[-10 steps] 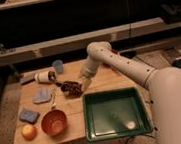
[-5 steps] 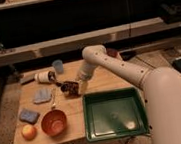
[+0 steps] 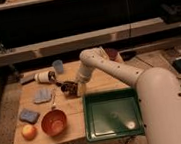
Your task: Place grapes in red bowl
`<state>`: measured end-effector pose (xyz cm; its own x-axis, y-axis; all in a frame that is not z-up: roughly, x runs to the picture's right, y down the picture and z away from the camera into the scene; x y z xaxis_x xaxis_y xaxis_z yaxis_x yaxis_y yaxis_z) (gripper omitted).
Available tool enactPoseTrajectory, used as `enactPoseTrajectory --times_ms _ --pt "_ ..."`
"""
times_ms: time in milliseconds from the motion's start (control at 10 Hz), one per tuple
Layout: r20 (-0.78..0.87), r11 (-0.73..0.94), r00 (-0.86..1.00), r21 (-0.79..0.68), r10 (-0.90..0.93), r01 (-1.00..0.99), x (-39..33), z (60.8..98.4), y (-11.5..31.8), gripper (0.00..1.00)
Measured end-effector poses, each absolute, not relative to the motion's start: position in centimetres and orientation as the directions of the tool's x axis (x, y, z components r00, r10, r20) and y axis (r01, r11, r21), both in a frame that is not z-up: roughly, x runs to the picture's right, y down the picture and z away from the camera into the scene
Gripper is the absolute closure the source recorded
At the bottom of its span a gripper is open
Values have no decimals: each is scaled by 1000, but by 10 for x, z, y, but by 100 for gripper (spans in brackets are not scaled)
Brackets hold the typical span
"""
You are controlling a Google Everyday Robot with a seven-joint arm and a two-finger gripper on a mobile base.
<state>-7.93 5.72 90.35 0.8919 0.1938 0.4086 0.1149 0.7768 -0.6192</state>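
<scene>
The gripper is being held low over the middle of the table, with its fingers being held spread apart. The grapes are lying just beside the fingertips, on the side towards the table's left edge, well apart from the red bowl sitting near the front edge.

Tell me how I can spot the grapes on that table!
Find the wooden table with the big green tray. Near the table's middle, right at the robot's claw, sit the grapes: a dark, lumpy bunch, unlike the smooth orange fruit and the red bowl at the front.
</scene>
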Motion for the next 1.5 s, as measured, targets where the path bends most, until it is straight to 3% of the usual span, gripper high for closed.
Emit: enactPoseTrajectory --times_ms 300,800,1000,1500 --pt "399 763 894 -637 205 110 -77 914 62 42" --pt "409 750 873 -657 264 81 -77 905 52 95" --pt "431 761 860 -643 273 81 -83 892 38 100" --pt "506 821 817 -567 277 73 -82 825 -34 99"
